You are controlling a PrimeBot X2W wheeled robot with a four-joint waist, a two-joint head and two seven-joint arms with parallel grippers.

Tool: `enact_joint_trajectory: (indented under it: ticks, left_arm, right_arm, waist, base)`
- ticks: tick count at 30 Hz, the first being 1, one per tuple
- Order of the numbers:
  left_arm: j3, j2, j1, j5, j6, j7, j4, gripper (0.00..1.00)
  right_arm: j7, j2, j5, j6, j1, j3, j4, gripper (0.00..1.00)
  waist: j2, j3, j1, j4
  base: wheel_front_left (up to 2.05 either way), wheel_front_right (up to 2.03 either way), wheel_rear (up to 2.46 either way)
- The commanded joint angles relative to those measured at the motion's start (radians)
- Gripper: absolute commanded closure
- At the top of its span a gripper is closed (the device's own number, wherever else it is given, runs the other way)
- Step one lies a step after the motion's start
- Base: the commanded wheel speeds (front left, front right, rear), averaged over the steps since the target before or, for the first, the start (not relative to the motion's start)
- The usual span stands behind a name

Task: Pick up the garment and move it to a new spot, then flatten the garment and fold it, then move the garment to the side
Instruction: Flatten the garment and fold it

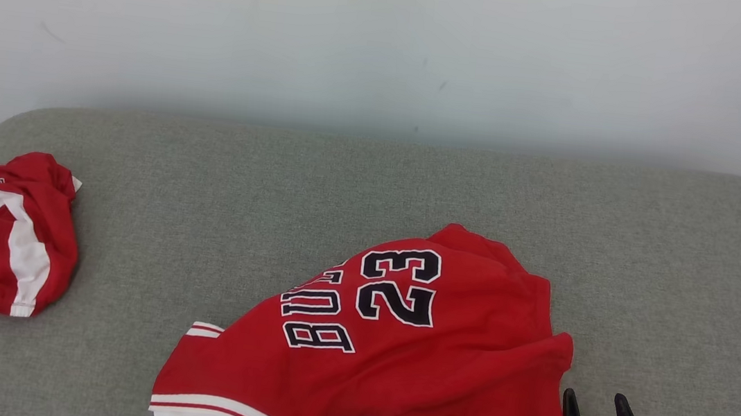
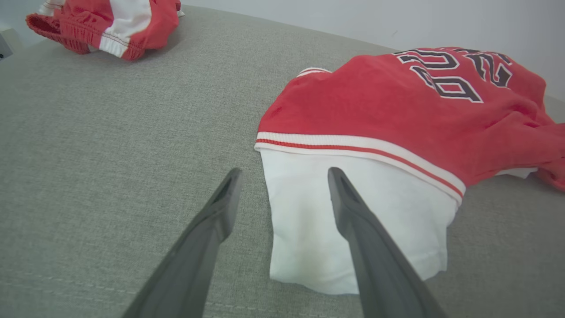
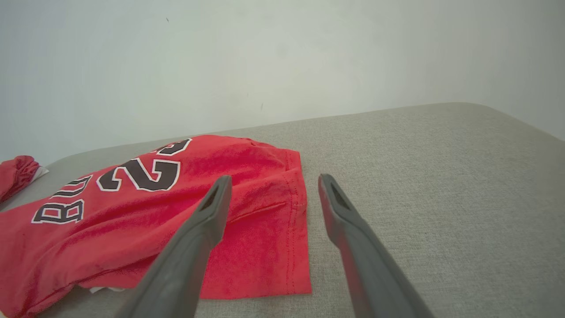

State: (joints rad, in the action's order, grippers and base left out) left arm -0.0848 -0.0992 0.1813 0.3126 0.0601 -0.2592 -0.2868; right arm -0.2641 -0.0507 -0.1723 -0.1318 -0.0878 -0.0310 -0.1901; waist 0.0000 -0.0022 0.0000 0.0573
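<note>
Lying rumpled at 6 o'clock on the grey pad (image 1: 207,168), the red jersey (image 1: 398,337) is held by nothing.
Both grippers are seen wide open, empty: left gripper (image 2: 284,175) at its white sleeve (image 2: 304,221), right gripper (image 1: 595,399) at 4 o'clock.

We are in a plain indoor room, home or lab we cannot tell: a grey fabric-covered platform (image 1: 373,180) with rounded corners, and a plain white wall (image 1: 389,43) just behind it.
</note>
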Motion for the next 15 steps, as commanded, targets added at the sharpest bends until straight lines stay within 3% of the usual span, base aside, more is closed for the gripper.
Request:
enact_joint_trajectory:
  ticks: [1, 15]
  left_arm:
    - [0.009, 0.008, 0.004, -0.007, -0.004, -0.006, -0.011, 0.0]
    - [0.101, 0.049, 0.025, -0.073, 0.026, -0.007, 0.085, 0.0]
  right_arm:
    - [0.0, 0.001, 0.012, 0.002, -0.007, -0.009, -0.005, 0.0]
    - [-0.001, -0.034, 0.088, 0.002, 0.091, -0.032, -0.16, 0.0]
  waist:
    - [0.0, 0.001, 0.0, -0.002]
    - [0.0, 0.019, 0.0, 0.032]
  base:
    - [0.0, 0.0, 0.0]
    - [0.0, 0.0, 0.0]
